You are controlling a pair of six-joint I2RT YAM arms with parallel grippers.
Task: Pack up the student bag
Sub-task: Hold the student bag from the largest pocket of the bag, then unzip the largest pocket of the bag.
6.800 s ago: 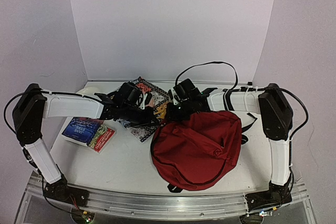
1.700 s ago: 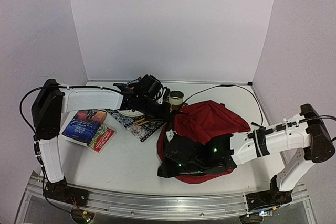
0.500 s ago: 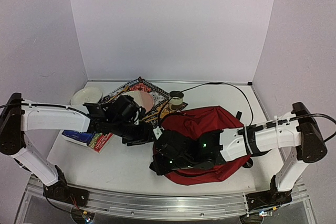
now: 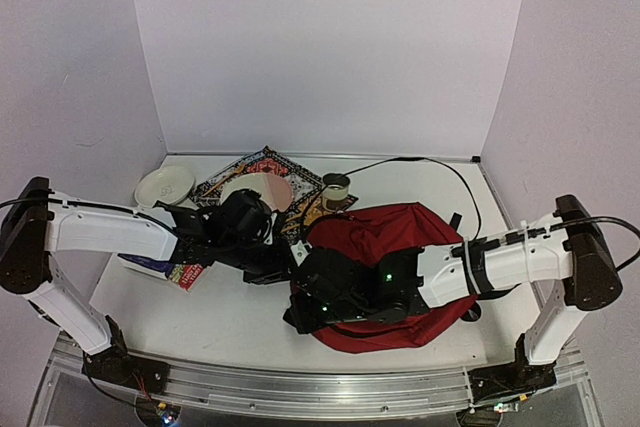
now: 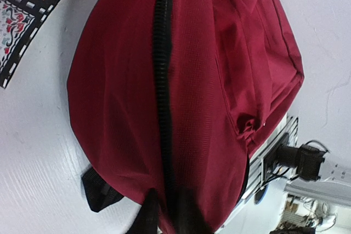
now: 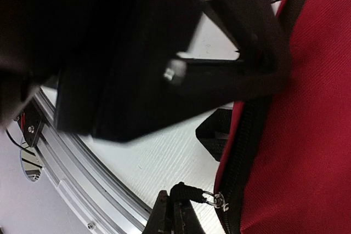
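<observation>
**Both end effectors on the red backpack's zipper line**

The backpack (image 4: 400,232) lies slumped on the white tabletop (image 4: 230,317), filling its right half from about 3 to 5 o'clock. It is soft, dark-red woven fabric, rounded and loosely folded. In the left wrist view a black zipper (image 5: 163,80) runs the length of its bulging side. A stitched pocket panel lies to one side of the zipper, and a short black strap (image 5: 98,193) pokes out from underneath.

The left end effector (image 5: 167,207) sits at the bag's 9 o'clock edge. Its blurred fingers are drawn together, pinching the backpack on either side of the zipper ridge.

The right end effector (image 6: 169,215) is at the bag's 7 o'clock corner, just inside the metal rail. Its fingers are pressed together on the black zipper pull (image 6: 186,193), which hangs from a small metal ring.

Beyond the bag, toward 10 to 12 o'clock, are a white plate (image 4: 165,185), a pink plate (image 4: 262,190), a patterned cloth (image 4: 262,160) and a cup (image 4: 337,190). They are all apart from the backpack.
</observation>
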